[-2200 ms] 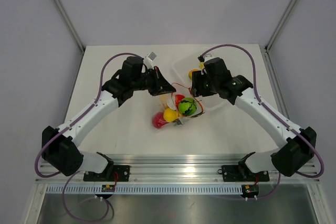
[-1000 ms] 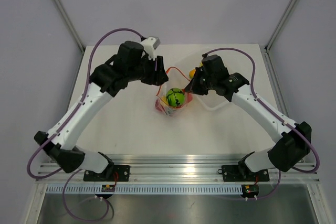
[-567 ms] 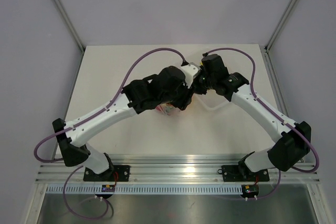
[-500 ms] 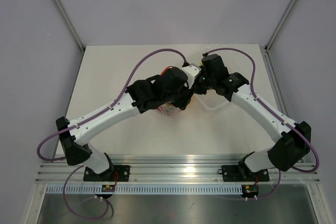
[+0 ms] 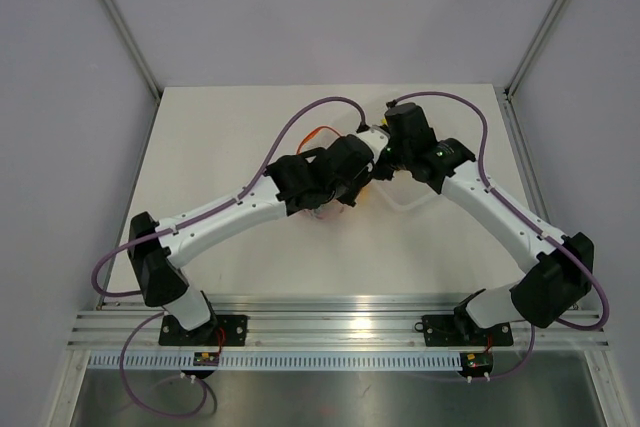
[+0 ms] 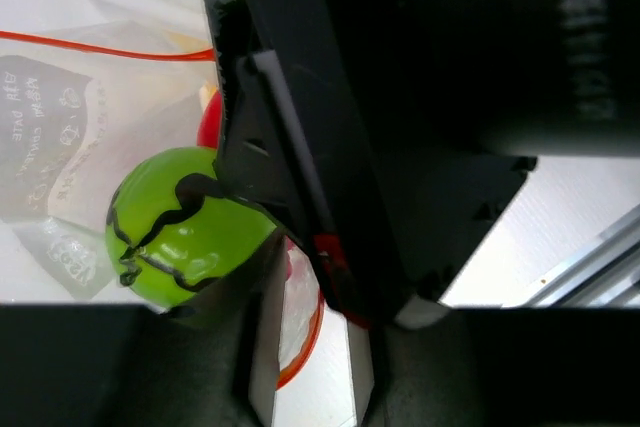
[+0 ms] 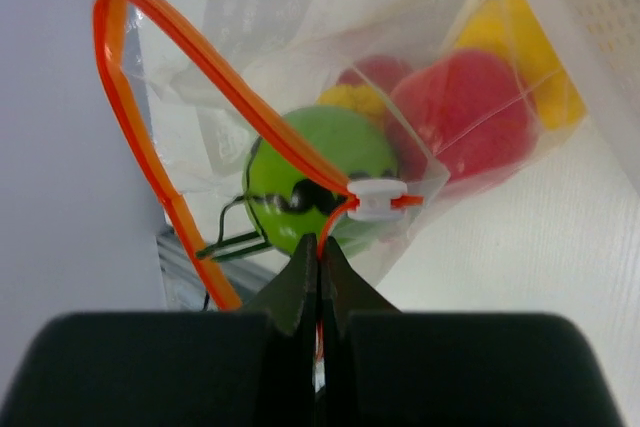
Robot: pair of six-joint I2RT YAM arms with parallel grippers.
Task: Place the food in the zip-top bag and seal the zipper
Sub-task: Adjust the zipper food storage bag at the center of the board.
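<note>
The zip-top bag [image 7: 250, 27] hangs open, with a green round fruit [image 7: 320, 172], red fruits [image 7: 465, 117] and yellow food [image 7: 520, 47] inside it. My right gripper [image 7: 320, 252] is shut on the orange-red zipper [image 7: 200, 97] just below its white slider [image 7: 378, 199]. My left gripper [image 6: 310, 347] is open but narrow, right up against the right gripper's black body. The bag's orange rim [image 6: 305, 332] lies in the gap between its fingers, and the green fruit [image 6: 185, 227] is to its left. From above, the left wrist [image 5: 340, 169] covers most of the bag [image 5: 318, 209].
A translucent white tray [image 5: 405, 202] lies just right of the bag, under the right arm, and its perforated wall [image 7: 590, 7] shows behind the bag. The two wrists nearly touch at the table's middle. Metal rails run along the near edge.
My left arm has swung from the bag's left side across and over it to the right gripper, and its jaws have narrowed. The right gripper has shut on the zipper.
</note>
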